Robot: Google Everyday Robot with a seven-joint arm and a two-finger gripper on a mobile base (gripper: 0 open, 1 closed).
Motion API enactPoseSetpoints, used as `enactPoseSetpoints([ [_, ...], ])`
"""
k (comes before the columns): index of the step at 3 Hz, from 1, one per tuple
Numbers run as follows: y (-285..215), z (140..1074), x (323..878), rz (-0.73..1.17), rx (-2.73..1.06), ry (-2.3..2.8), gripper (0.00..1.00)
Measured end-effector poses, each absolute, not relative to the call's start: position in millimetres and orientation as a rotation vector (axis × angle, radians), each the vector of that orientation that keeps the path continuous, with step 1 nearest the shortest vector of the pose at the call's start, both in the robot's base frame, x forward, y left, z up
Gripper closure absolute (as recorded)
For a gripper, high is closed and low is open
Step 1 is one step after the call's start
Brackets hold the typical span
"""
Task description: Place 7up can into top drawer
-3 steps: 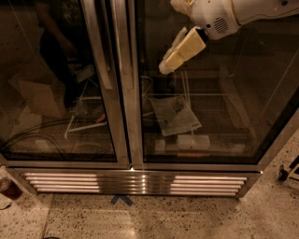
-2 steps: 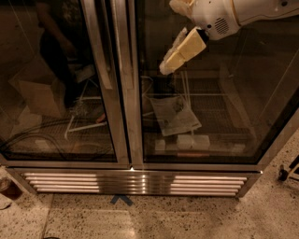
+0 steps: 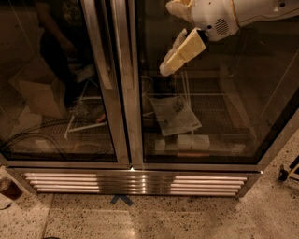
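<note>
**A:** Starting at the left: a left glass door (image 3: 56, 93) of a tall cooler, dark inside, with a long handle (image 3: 100, 51) running down its right edge. No can behind it that I can make out.

**B:** Below the doors there's a slatted metal grille (image 3: 135, 183), and a blue tape mark (image 3: 121, 200) on the floor just in front of it. Nothing here that reads as a drawer.

**A:** Agreed, the top drawer isn't in view at all. Across to the right door (image 3: 224, 116): behind the glass a crumpled sheet of paper (image 3: 175, 114) lies on a wire shelf. And the 7up can?

**B:** Nowhere to be seen. Not on the floor, not on the shelves as far as the dark glass lets me look, not in the hand.

**A:** So I can't say which way it lies from the hand, or how its long axis runs. The one arm (image 3: 233, 14) comes in from the upper right corner.

**B:** And the gripper (image 3: 168, 69) hangs off it in front of the right door, up high, slanting down and to the left, above the paper. The two pale fingers (image 3: 191, 46) are spread wide apart, with nothing between them and touching nothing.

**A:** My read: the task has barely begun, and the camera must find the can and the drawer before any reach.

**B:** Far right, a small wheel (image 3: 283, 173) on the floor by the cooler's corner.
</note>
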State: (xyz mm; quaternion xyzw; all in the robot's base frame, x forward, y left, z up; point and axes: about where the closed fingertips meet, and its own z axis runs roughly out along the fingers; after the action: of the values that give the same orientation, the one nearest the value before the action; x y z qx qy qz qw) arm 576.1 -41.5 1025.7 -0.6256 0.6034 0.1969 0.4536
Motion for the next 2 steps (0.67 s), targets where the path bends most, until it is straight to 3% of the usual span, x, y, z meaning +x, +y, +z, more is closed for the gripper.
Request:
enactPoseSetpoints([
  [1, -40.4, 1024.8, 575.0, 0.500, -1.549, 1.482, 0.50],
  [2, -40.2, 1024.6, 574.9, 0.501, -1.550, 1.482, 0.55],
])
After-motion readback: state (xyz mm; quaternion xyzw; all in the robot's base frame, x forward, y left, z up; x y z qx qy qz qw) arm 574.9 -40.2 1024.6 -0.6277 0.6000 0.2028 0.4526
